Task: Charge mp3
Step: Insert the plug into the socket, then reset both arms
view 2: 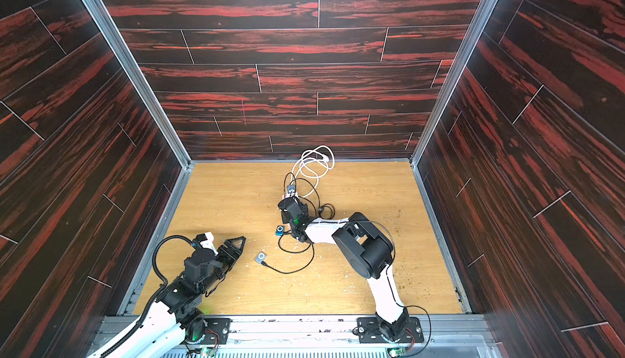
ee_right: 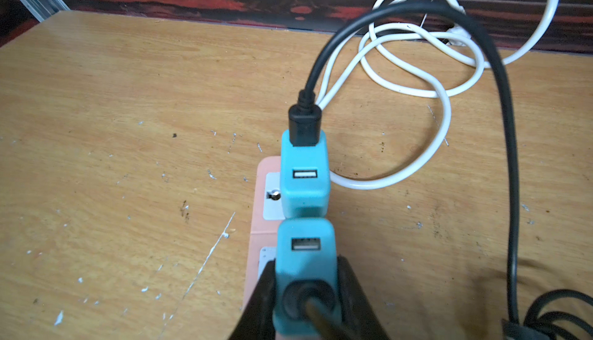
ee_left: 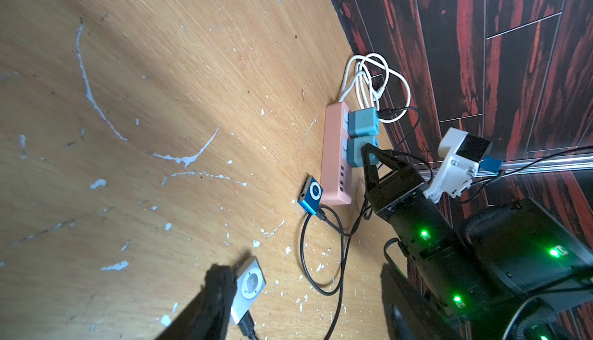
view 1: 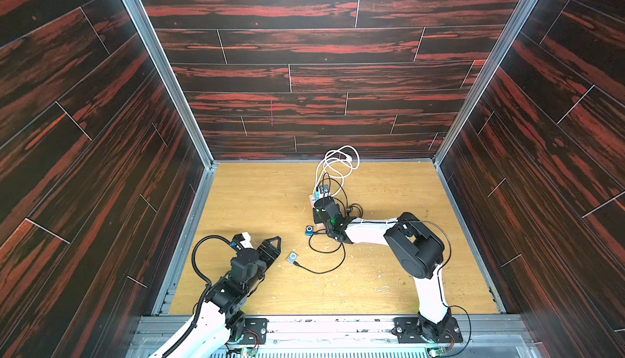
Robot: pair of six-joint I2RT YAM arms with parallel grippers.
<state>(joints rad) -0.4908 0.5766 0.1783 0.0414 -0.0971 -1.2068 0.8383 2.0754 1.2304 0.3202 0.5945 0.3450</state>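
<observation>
A silver mp3 (view 1: 293, 257) (ee_left: 250, 285) lies flat on the wooden table with a black cable (ee_left: 247, 324) plugged into it. My left gripper (view 1: 275, 246) (ee_left: 303, 277) stands open just short of it and holds nothing; in the left wrist view the mp3 shows beside one finger (ee_left: 218, 290). A blue mp3 (view 1: 309, 230) (ee_left: 311, 194), also cabled, rests against a pink power strip (ee_left: 335, 161). Two teal USB chargers sit in the strip. My right gripper (view 1: 321, 200) (ee_right: 305, 277) is shut on the nearer charger (ee_right: 305, 251), which has a black plug in it. The farther charger (ee_right: 303, 174) carries a black USB plug (ee_right: 305, 126).
The strip's white cord (view 1: 338, 163) lies coiled against the back wall. Black cable loops (view 1: 324, 255) trail across the table between the two mp3 players and the right arm. Dark panelled walls enclose the table on three sides.
</observation>
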